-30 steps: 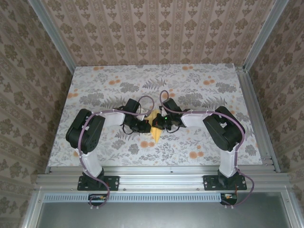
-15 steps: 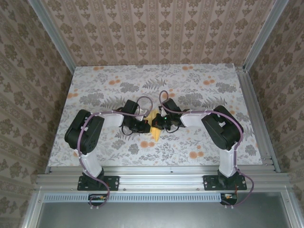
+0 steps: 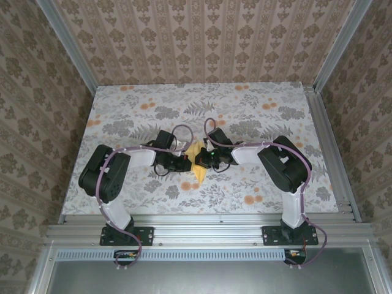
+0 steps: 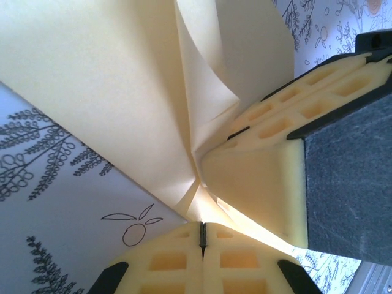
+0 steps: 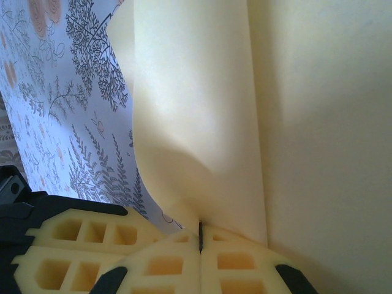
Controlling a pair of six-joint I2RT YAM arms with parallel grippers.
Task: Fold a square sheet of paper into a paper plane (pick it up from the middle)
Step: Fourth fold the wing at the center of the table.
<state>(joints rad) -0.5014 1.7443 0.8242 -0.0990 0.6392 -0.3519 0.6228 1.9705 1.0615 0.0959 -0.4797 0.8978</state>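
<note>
At the near edge, the left arm (image 3: 110,177) and the right arm (image 3: 288,165) are rising from their bases on the metal rail (image 3: 208,231), and both are bending inward toward the middle of the table (image 3: 122,116).

Their claws are meeting there, tip to tip. The left gripper (image 3: 188,163) is reaching in from the left and the right gripper (image 3: 198,161) from the right, with the sheet of paper (image 3: 199,174) caught between them. The yellow sheet is showing just near and just far of the two claws, over the middle of the flowered tabletop.

In the left wrist view the left claw's foam fingers (image 4: 165,260) are pressing together on a pinch of the paper, whose folded layers are fanning up and away. The right claw's foam tip is touching the same bunch from the right. In the right wrist view the right claw's fingers (image 5: 236,263) are likewise clamping flat on the sheet, which is curving up in a tall fold.

Farther off, the patterned tabletop is running back to the papered walls (image 3: 202,37).
</note>
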